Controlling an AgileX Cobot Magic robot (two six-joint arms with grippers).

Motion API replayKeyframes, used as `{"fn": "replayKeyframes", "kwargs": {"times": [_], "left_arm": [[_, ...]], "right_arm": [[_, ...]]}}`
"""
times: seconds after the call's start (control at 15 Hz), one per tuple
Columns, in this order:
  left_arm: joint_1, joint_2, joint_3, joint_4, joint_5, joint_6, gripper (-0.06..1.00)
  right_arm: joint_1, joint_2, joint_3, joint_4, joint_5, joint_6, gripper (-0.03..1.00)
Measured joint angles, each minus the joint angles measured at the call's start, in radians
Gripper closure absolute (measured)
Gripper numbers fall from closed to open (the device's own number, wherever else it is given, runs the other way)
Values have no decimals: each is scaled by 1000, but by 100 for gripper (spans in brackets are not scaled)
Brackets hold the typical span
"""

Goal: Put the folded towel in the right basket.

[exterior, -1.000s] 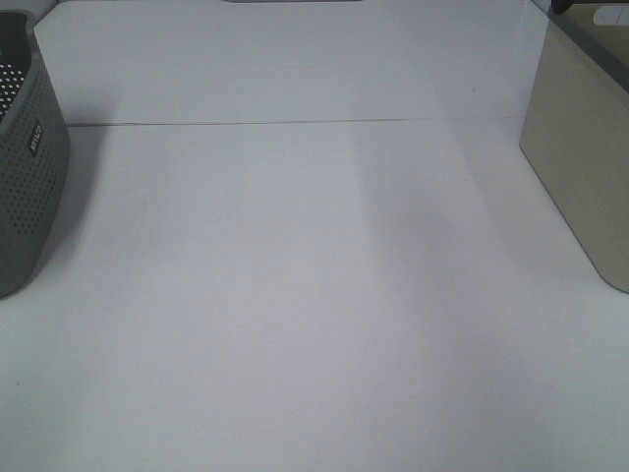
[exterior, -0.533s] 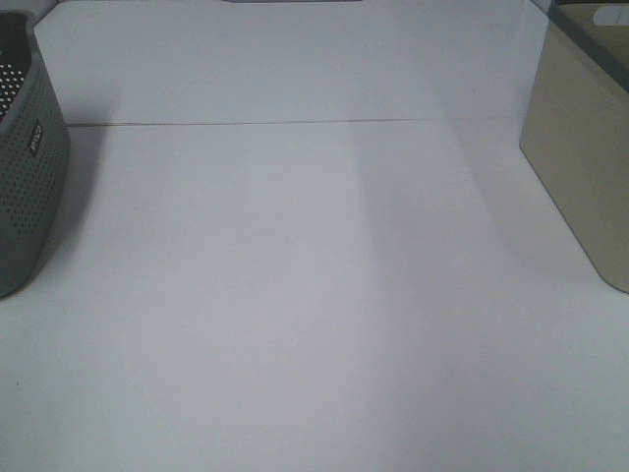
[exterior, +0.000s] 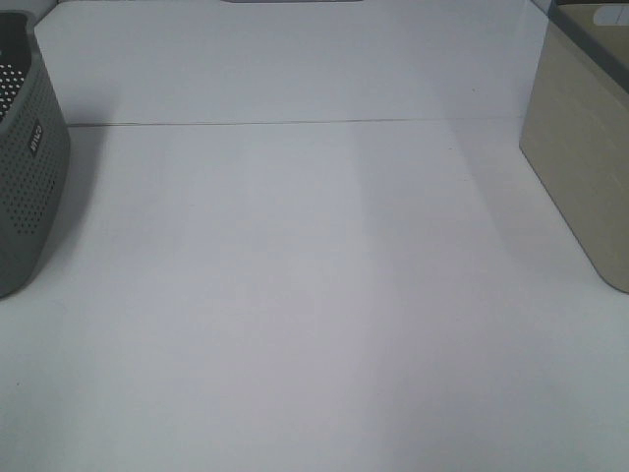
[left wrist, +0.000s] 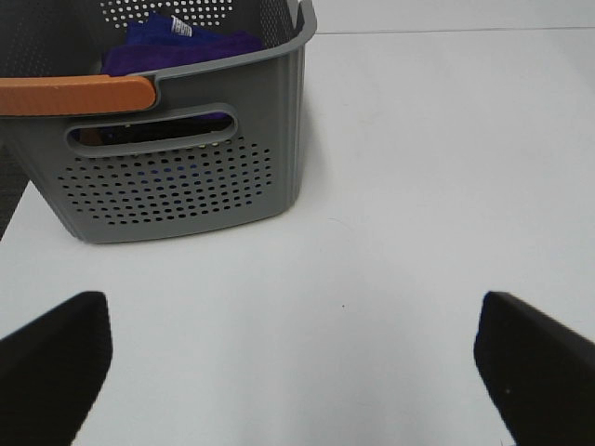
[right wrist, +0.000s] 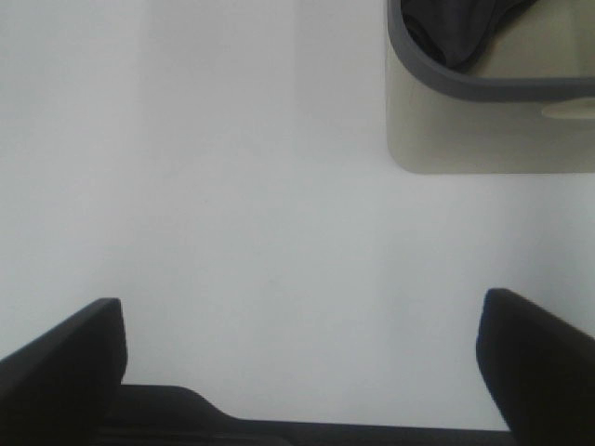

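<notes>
Both of my grippers hang with their jaws spread wide and nothing between them: the left gripper [left wrist: 297, 372] faces the grey perforated basket [left wrist: 186, 177] with its orange handle [left wrist: 74, 93], and the right gripper [right wrist: 297, 372] looks down at the beige basket [right wrist: 483, 139] with the grey rim. From the high camera neither arm shows at all; I see only the grey basket [exterior: 29, 167] at the left edge and the beige one [exterior: 580, 167] at the right edge, well apart. A purple cloth [left wrist: 181, 46] lies inside the grey basket, and I take that to be the folded towel, though I cannot tell how neatly it is folded. Something dark sits in the beige basket [right wrist: 460, 28]; I cannot make out what. My worry is the reach into the grey basket: its walls are tall and the handle crosses the opening, so a finger could catch the rim or the handle and drag the light basket across the table [exterior: 314, 295]. A shallow pinch could also take only one layer and let the towel unfold on the way across. The table is plain matte white with a thin seam [exterior: 295, 123] running across the far part, evenly lit.
</notes>
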Motion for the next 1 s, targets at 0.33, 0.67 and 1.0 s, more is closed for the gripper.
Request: {"fn": "replayKeyframes", "kwargs": {"times": [0.33, 0.67, 1.0], "left_arm": [[0, 0, 0, 0, 0, 0, -5], [0, 0, 0, 0, 0, 0, -5], [0, 0, 0, 0, 0, 0, -5]], "right_arm": [[0, -398, 218, 0, 0, -10, -1], [12, -661, 463, 6, -63, -10, -1], [71, -820, 549, 20, -87, -30, -1]]}}
